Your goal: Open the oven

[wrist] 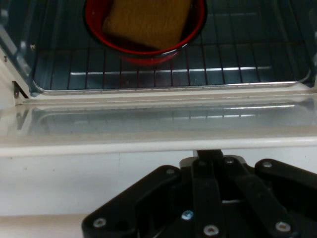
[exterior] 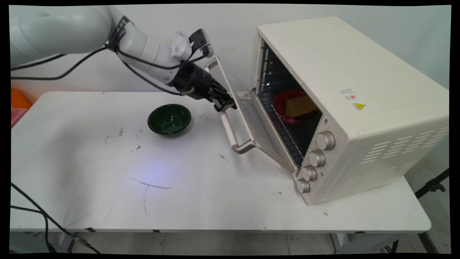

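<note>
I have the gripper [exterior: 225, 104] at the oven door [exterior: 248, 118] handle [exterior: 226, 124], fingers apparently pinched together on it. Door half-open. Red bowl [exterior: 293, 108] with bread [exterior: 300, 106] sits inside the oven [exterior: 345, 108] on the rack. Risk: fingers slip, door drops or slams.

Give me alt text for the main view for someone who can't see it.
A white robot arm's black pincer is at the handle of a cream toaster oven's half-open door. Inside, a red bowl holds a piece of bread; a dark green bowl sits on the white table.
</note>
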You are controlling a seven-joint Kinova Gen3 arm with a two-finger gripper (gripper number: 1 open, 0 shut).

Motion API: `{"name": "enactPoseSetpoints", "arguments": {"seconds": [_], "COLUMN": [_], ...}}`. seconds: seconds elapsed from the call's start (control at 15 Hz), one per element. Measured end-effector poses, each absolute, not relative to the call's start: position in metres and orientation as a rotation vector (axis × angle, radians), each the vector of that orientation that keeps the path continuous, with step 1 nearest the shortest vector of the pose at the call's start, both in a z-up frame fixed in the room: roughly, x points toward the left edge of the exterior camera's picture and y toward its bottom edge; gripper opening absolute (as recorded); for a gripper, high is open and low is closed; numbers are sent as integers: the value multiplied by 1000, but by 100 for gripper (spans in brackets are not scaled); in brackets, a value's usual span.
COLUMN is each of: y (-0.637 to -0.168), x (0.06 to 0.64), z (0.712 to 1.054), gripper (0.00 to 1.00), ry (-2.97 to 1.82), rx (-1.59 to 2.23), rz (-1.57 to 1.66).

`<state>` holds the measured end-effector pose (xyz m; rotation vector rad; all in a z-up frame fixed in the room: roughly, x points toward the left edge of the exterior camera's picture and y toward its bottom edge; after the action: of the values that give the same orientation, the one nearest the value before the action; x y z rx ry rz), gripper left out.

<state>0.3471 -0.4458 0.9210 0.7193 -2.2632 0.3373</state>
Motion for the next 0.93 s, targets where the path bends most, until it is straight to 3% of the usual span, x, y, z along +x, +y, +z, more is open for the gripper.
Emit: {"name": "enactPoseSetpoints", "arguments": {"seconds": [0.93], "y": [-416], "x": [386], "z": [855], "gripper": [0], "ry": [-2237], "rx": [621], "rz": [340]}}
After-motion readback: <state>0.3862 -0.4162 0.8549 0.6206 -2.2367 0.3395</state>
